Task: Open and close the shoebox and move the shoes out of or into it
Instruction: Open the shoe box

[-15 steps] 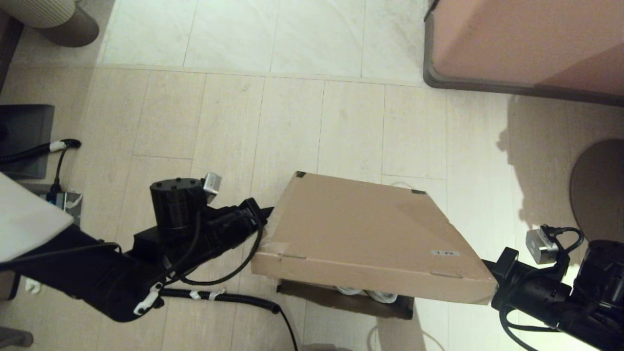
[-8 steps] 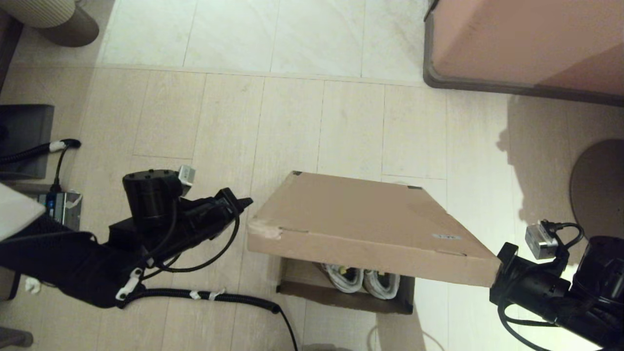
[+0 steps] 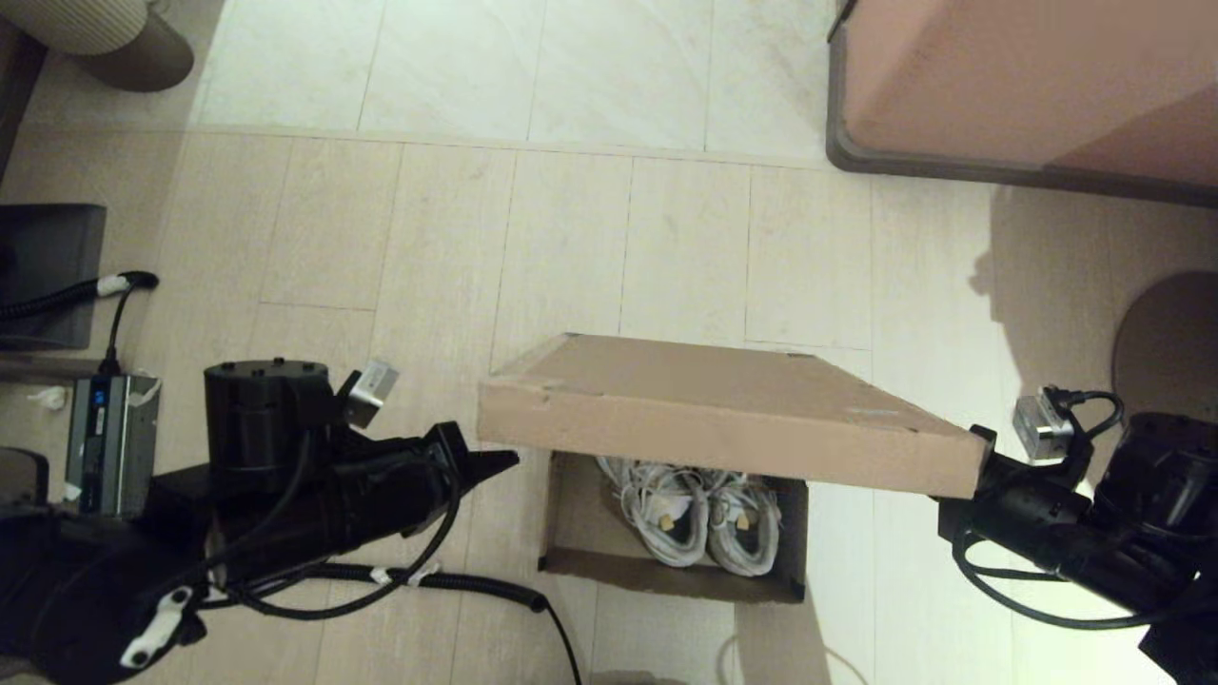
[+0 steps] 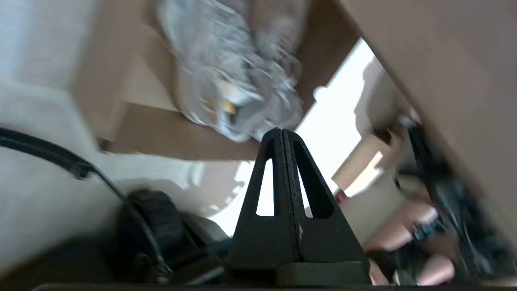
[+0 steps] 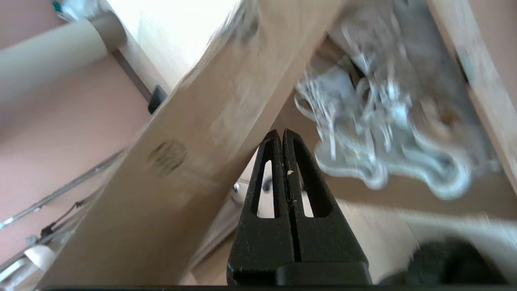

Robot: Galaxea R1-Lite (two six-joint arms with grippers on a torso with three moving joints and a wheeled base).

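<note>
Pale floor tiles carry the shoebox (image 3: 666, 561), which stands at the near edge of the floor, with its lid (image 3: 723, 419) lifted halfway. The shoes (image 3: 699, 514) lie side by side inside. The right gripper (image 3: 980, 447), fingers pressed together and holding nothing, is under the lid's right end; the left gripper (image 3: 509, 461), also closed and empty, is beside the left corner. Opening seems half done; the shoes are not yet removed. Only the wrist views show the lid's underside.

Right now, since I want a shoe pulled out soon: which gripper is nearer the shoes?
Left. The left gripper sits beside the shoebox opening, close to the shoes. The right gripper is at the raised lid's near right corner.
</note>
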